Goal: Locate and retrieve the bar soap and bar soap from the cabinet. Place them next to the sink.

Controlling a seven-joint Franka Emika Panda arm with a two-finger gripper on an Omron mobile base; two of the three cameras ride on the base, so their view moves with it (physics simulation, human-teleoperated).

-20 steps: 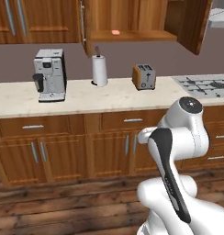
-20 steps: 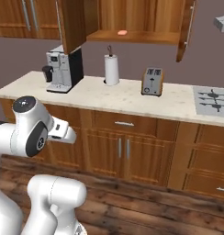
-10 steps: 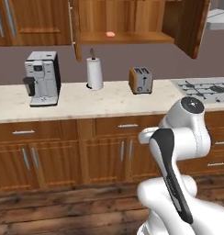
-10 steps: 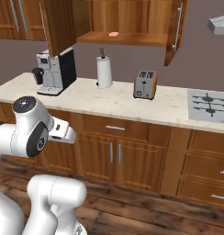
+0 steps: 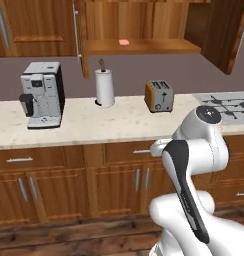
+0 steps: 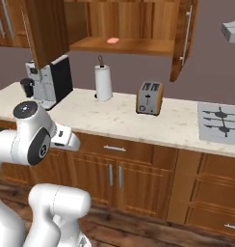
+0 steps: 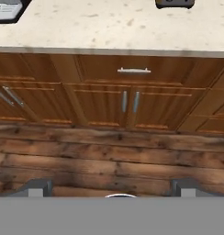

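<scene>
One salmon-pink bar soap (image 5: 124,42) (image 6: 112,40) lies flat on the plank shelf of the cabinet (image 5: 159,47) (image 6: 143,47), high on the wall. Both cabinet doors stand swung open, the right one (image 6: 183,38) bearing a long silver handle. My arm is folded low in front of the counter, well below and short of the shelf. My gripper (image 7: 113,189) is open, its tips wide apart and nothing between them, pointing down at the lower counter units and wood floor. The sink is out of view.
On the pale stone counter (image 5: 119,125) stand a coffee machine (image 5: 42,95), a paper towel roll (image 5: 105,87) and a toaster (image 5: 159,96) below the shelf. A gas hob (image 5: 226,104) lies to the right. A drawer with a short handle (image 7: 134,70) faces the hand.
The whole picture has shifted and grown: the base has driven closer to the counter below the open cabinet. The arm keeps its folded pose and the gripper stays open.
</scene>
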